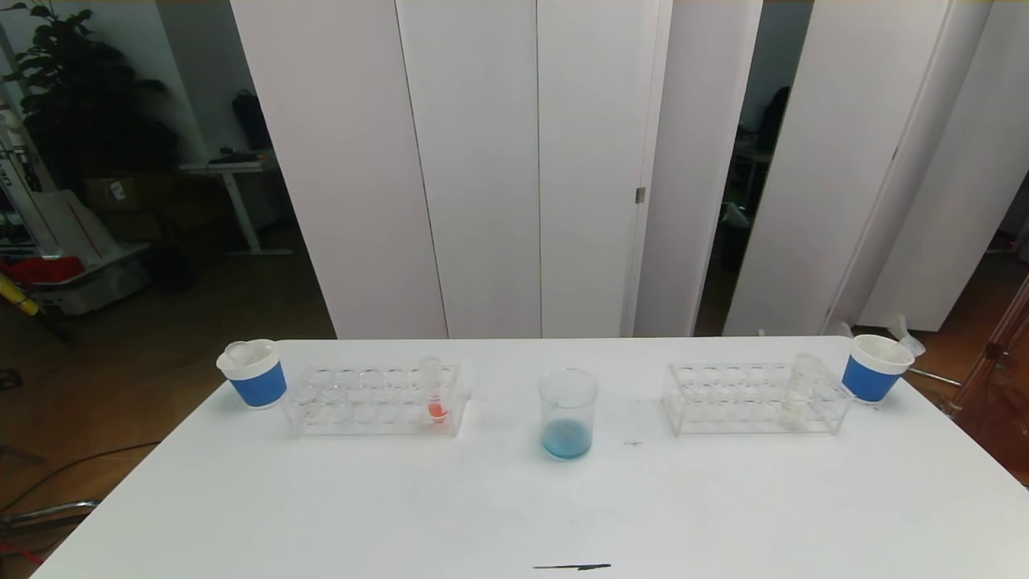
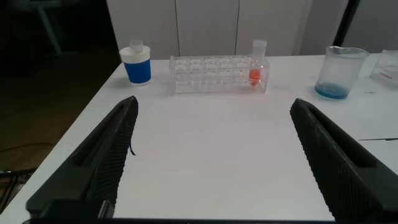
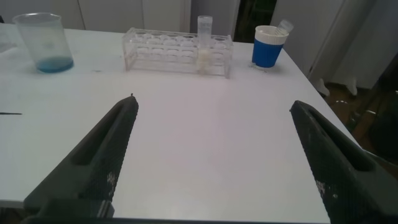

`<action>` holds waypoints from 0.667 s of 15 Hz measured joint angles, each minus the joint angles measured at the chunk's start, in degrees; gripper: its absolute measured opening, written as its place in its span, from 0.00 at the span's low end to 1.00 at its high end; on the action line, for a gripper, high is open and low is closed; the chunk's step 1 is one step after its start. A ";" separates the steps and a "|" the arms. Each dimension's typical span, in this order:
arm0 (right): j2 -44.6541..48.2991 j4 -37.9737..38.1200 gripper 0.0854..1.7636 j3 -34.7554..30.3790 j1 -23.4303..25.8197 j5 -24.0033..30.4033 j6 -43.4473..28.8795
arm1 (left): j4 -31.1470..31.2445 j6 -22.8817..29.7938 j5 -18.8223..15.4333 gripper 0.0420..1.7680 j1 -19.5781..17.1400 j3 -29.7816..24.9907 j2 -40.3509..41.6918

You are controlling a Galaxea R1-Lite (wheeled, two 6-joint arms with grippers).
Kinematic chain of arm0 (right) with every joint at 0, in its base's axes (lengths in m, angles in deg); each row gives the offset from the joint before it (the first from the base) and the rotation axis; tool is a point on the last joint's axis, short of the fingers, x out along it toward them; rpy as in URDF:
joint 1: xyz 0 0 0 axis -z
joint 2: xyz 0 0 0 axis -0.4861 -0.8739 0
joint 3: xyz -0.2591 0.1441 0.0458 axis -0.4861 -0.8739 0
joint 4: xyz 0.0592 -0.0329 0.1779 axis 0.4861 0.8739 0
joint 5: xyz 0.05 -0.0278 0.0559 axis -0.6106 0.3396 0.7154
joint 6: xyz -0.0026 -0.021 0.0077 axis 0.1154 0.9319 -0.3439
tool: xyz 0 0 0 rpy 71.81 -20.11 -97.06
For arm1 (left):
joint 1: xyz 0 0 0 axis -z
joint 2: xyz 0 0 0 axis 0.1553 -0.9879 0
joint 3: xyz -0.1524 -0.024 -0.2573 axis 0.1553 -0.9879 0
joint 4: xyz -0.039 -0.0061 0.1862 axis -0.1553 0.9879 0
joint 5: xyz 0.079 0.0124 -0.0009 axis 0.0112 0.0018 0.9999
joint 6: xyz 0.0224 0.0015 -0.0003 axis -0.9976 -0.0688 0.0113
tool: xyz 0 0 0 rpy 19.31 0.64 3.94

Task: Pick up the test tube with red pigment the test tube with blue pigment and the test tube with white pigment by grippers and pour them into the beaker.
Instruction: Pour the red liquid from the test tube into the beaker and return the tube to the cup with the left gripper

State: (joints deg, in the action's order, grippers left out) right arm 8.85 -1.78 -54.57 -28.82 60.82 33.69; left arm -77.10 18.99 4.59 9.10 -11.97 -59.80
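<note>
The test tube with red pigment (image 1: pixel 436 394) (image 2: pixel 256 65) stands upright at the right end of the left clear rack (image 1: pixel 354 400). The test tube with white pigment (image 1: pixel 797 394) (image 3: pixel 204 46) stands in the right clear rack (image 1: pixel 735 396). Between the racks stands the beaker (image 1: pixel 567 414) (image 2: pixel 337 71) (image 3: pixel 43 42), with a shallow layer of blue liquid in its bottom. No test tube with blue pigment is in view. My left gripper (image 2: pixel 214 102) hovers open over bare table, well short of the left rack. My right gripper (image 3: pixel 213 102) is open too, short of the right rack. Neither arm shows in the head view.
A white cup with a blue band (image 1: pixel 256 378) stands left of the left rack, holding something clear. A second such cup (image 1: pixel 872 374) stands near the table's right edge with a clear tube leaning out. A thin dark mark (image 1: pixel 572 567) lies at the table's front edge.
</note>
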 joint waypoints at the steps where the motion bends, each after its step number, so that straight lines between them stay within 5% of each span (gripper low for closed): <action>1: 0.00 -0.02 0.99 0.00 0.00 0.00 -0.02 | 0.66 0.05 0.13 0.99 0.00 2.66 -1.38; 10: 0.00 0.00 0.99 0.00 0.00 0.00 0.00 | -7.13 0.00 1.08 0.99 0.26 30.03 -35.39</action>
State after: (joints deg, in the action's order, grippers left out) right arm 8.85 -1.78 -54.57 -28.82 60.82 33.69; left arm -84.23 18.99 5.68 9.35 18.06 -95.19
